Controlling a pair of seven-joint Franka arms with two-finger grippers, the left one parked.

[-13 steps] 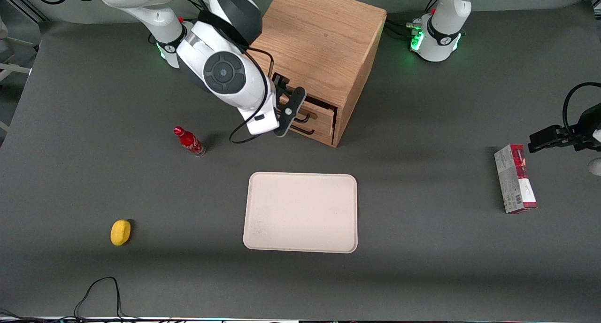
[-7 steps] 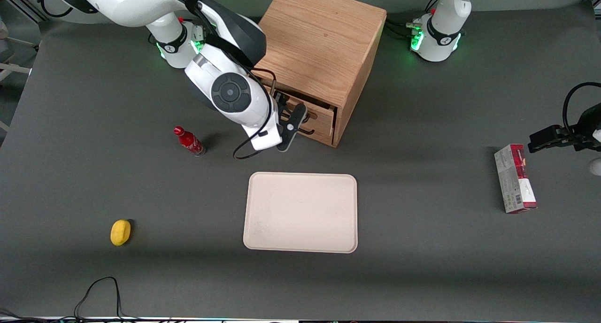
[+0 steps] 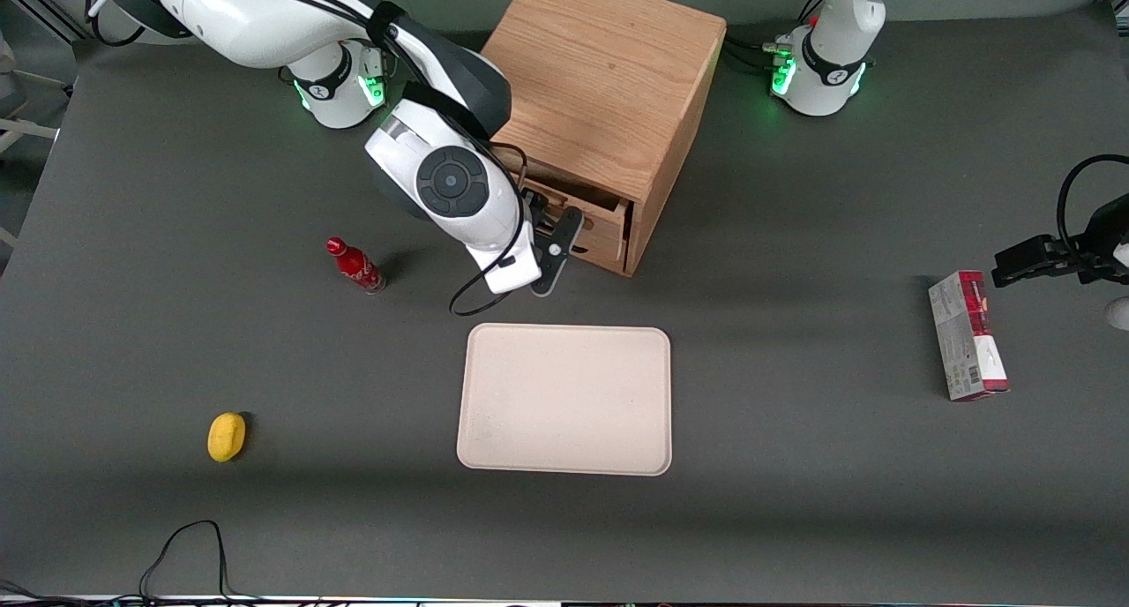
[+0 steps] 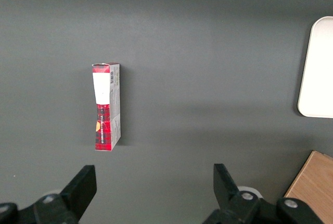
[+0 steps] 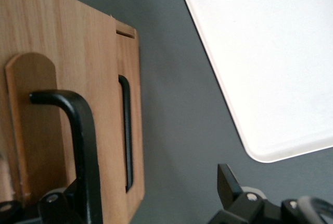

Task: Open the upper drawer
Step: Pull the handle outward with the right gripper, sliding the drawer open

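Since a second ago the right arm's pincer (image 3: 557, 225) has been sliding lower in the front frame, toward the tray (image 3: 564, 400). It is sitting in front of the upper drawer (image 3: 601, 204), in the cabinet (image 3: 609, 69) at upper centre, on the grey surface (image 3: 794, 466). In the left wrist view a red box (image 4: 106, 107) is lying flat. In the right wrist view the pincer (image 5: 145, 179) is gaping, released, with the upper drawer's (image 5: 57, 52) handle (image 5: 86, 146) between its fingers.
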